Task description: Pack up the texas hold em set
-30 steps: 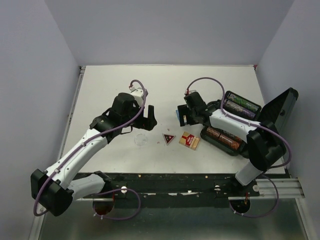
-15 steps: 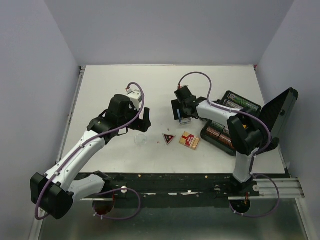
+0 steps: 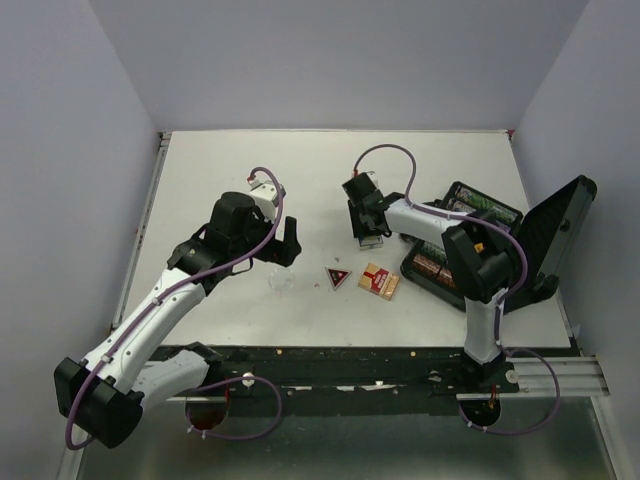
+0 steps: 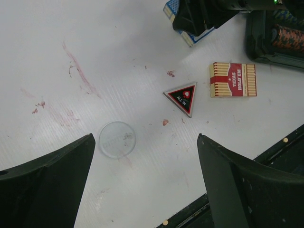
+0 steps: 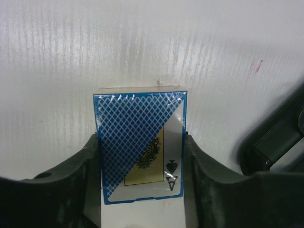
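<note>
The black case (image 3: 452,288) lies open at the right, its lid (image 3: 556,226) raised and chip rows (image 3: 484,211) inside. My right gripper (image 3: 366,226) is shut on the blue card box (image 5: 137,128), one finger on each long side (image 5: 140,142), just left of the case; whether the box is off the table I cannot tell. The red card box (image 3: 380,282) (image 4: 232,80), the triangular red-black marker (image 3: 338,277) (image 4: 182,98) and the clear marker (image 3: 282,281) (image 4: 117,139) lie on the table. My left gripper (image 3: 283,246) (image 4: 145,142) hangs open above the clear marker. An orange marker shows at the case beside my right arm; the blue marker is out of view.
White table (image 3: 220,180) with grey walls on three sides. A black rail (image 3: 340,355) runs along the near edge, also seen low in the left wrist view (image 4: 280,147). The right arm's link stretches over the case's left part.
My right gripper has swung left and farther back and now grips the blue card box. My left gripper has drifted slightly nearer, over the clear marker.
</note>
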Motion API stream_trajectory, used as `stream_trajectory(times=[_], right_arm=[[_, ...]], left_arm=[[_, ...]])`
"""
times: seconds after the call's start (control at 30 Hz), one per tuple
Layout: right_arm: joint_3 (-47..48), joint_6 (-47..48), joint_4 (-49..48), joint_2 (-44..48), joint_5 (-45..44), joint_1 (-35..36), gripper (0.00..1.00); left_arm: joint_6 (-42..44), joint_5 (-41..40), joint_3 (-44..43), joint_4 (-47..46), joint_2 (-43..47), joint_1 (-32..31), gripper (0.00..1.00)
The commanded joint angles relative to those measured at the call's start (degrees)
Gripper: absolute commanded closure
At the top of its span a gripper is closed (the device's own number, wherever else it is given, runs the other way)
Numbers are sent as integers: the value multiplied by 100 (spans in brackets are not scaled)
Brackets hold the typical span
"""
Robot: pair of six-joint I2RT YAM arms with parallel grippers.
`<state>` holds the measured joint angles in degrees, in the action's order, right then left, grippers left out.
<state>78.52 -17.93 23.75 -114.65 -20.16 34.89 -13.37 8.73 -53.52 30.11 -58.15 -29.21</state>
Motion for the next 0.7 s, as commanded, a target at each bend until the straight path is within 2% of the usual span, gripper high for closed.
stream_trajectory(times=[0.0,0.07,0.1,0.37,0.47,0.67], right_arm=[[-223,-263,-54,170,-58,26,90],[-171,-324,-46,363,-84,26,99],[-127,-377,-11,469,-171,26,99],[-205,-1203,270,1514,-409,-562,99],[-433,-1581,454,1980,-927,-764,99],[-987,-1951,719,2482,-831,-1993,99]], left_arm=[[1,155,78,-49,129,30,3],[-8,155,87,-58,120,30,3],[-8,164,96,-66,120,30,3],[-8,120,113,-66,120,30,3],[-8,137,113,-67,120,30,3],[-26,164,131,-84,137,30,4]])
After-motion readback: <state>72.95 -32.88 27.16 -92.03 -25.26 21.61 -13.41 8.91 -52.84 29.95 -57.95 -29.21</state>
